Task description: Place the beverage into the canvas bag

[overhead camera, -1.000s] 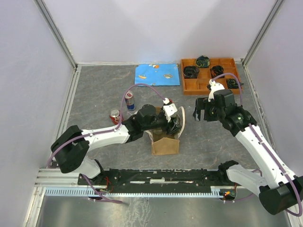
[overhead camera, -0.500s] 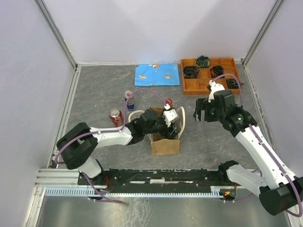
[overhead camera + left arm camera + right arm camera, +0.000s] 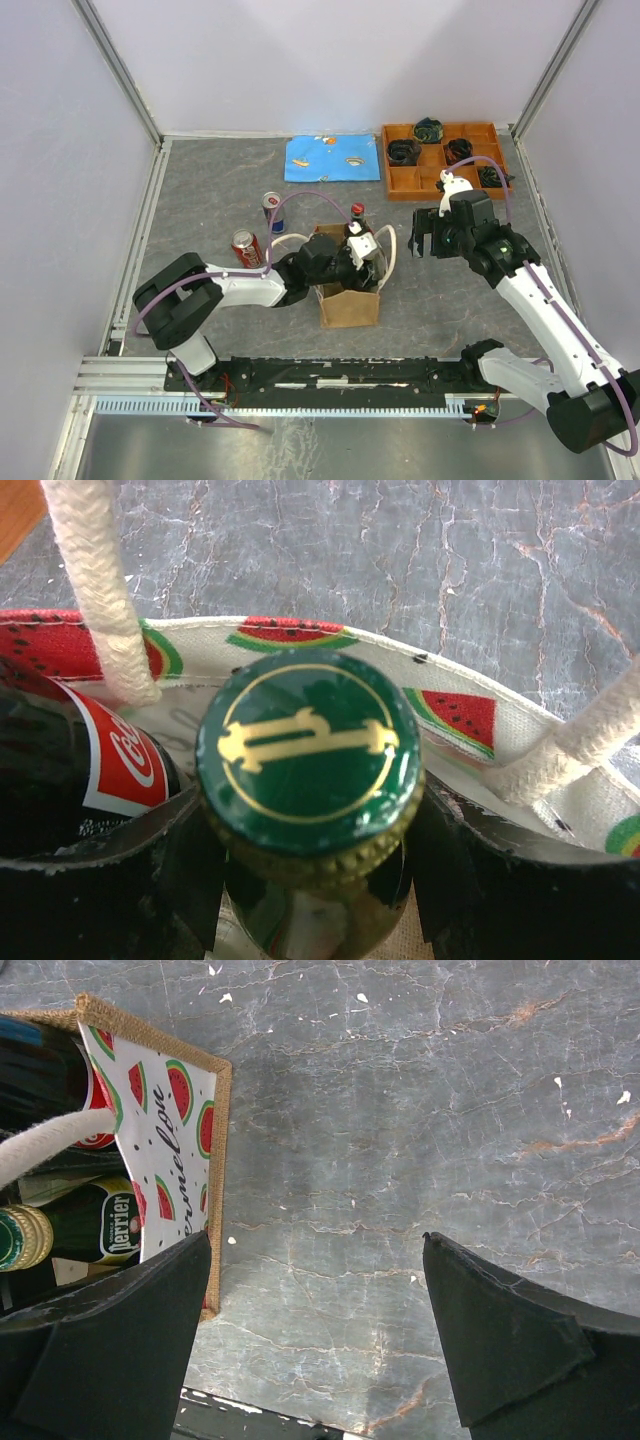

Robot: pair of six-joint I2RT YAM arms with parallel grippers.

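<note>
The tan canvas bag (image 3: 349,307) stands upright in the middle of the table, with cream handles (image 3: 97,590) and a watermelon-print lining (image 3: 452,706). My left gripper (image 3: 357,262) reaches into its mouth. In the left wrist view the gripper (image 3: 310,845) is shut on the neck of a green glass bottle with a green and gold cap (image 3: 308,746). A Coca-Cola bottle (image 3: 70,770) stands in the bag beside it. The right wrist view shows the bag (image 3: 165,1125) with the green Perrier bottle (image 3: 95,1225) inside. My right gripper (image 3: 430,233) is open and empty to the right of the bag, and shows above bare table (image 3: 315,1295).
A red can (image 3: 244,247) and a blue-and-silver can (image 3: 273,210) stand left of the bag. An orange compartment tray (image 3: 400,182) holding dark items sits at the back right. A blue cloth (image 3: 333,158) lies at the back centre.
My left arm has lowered the green bottle deeper into the bag. The bag handles have shifted. The right arm has barely moved.
</note>
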